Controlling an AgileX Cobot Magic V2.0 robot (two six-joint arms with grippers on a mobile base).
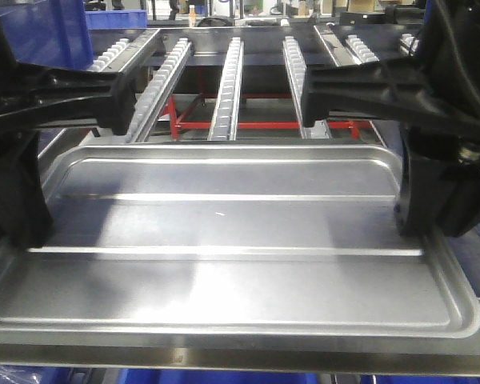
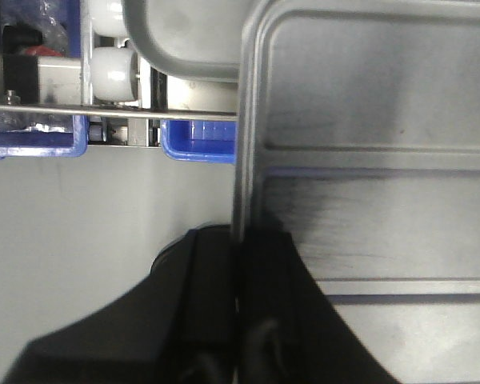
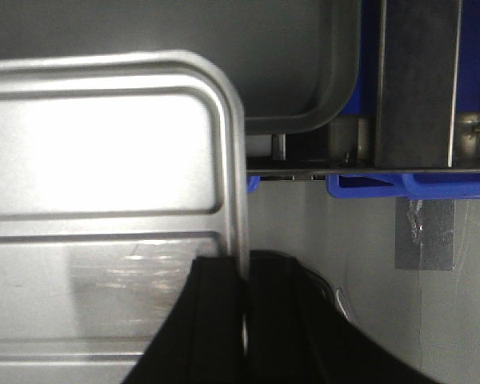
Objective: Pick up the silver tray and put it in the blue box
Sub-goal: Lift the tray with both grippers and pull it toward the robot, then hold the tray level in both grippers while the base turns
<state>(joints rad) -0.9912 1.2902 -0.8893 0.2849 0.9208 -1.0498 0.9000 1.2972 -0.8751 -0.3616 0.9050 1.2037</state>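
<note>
The silver tray (image 1: 224, 224) fills the middle of the front view, level and held by both short ends. My left gripper (image 1: 34, 240) is shut on its left rim, and the left wrist view shows the black fingers (image 2: 212, 280) pinching that rim (image 2: 242, 160). My right gripper (image 1: 406, 230) is shut on the right rim, which runs between the closed black fingers (image 3: 276, 304) in the right wrist view; the tray's rounded corner (image 3: 224, 88) shows there. A blue box (image 1: 40, 32) stands at the far left, behind the left arm.
Roller rails (image 1: 228, 80) on a red frame (image 1: 248, 125) run away behind the tray. A metal rail (image 1: 224, 354) with blue plastic (image 1: 160, 376) under it crosses the near edge. Another grey tray (image 2: 176, 40) (image 3: 224, 48) lies beyond, above blue rims (image 2: 198, 148) (image 3: 408, 184).
</note>
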